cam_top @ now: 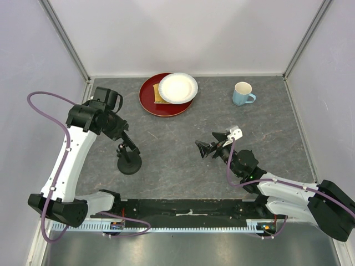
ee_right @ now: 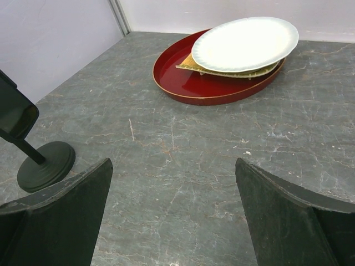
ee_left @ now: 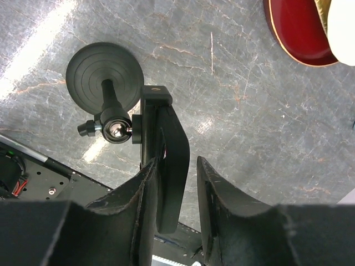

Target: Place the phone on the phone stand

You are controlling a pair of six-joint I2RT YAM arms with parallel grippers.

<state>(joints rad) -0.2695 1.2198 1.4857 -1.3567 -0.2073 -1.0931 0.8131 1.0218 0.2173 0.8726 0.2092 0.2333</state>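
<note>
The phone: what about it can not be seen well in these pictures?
Left wrist view: the phone shows only edge-on; its lower end shows between the left end effector's fingers.
Right wrist view: the left picture edge cuts it off, so only one corner shows.
Top view: too small and dark to tell apart from the stand.

You get bright, even light; glare streaks the table (ee_left: 33, 39) (left wrist view), near fingers (ee_left: 222, 216) blur softly.
</note>
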